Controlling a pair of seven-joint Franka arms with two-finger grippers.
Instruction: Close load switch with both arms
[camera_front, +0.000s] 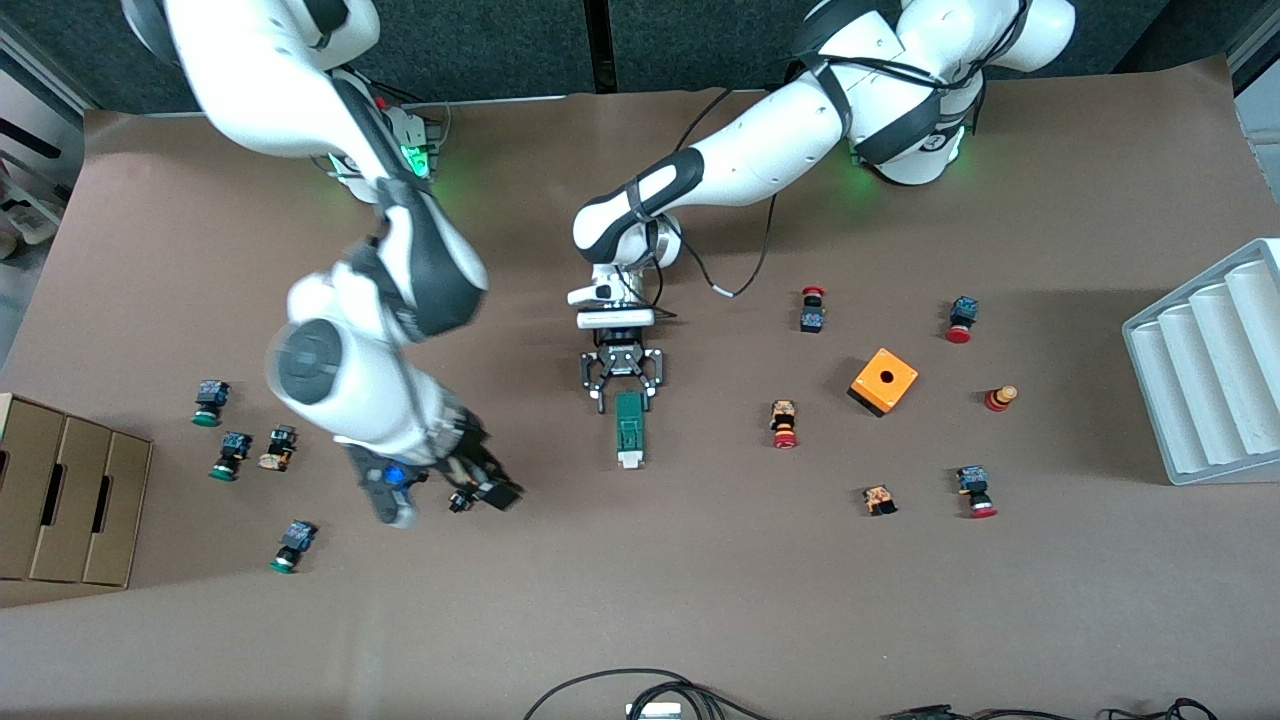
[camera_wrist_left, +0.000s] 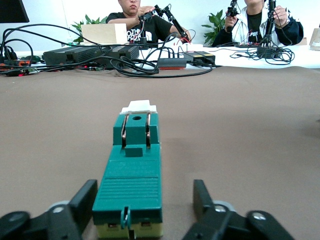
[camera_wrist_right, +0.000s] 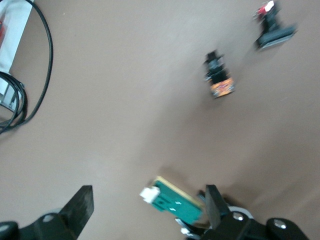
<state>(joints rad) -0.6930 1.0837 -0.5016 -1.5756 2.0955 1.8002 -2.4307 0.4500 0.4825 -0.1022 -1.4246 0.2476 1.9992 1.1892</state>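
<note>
The load switch (camera_front: 629, 429) lay flat mid-surface, well apart from the orange cube (camera_front: 883, 381). The left end effector (camera_front: 622, 393) sat low with its fingers spread wide astride the switch's base-side end, not yet touching. The right end effector (camera_front: 480, 490), also open, hung nearby; it should press the white tab once the left one clamps squarely.

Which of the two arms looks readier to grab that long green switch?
The left. Its gripper is down at the load switch, open fingers on both sides of its end. The right gripper is open too, off toward the right arm's end.
</note>
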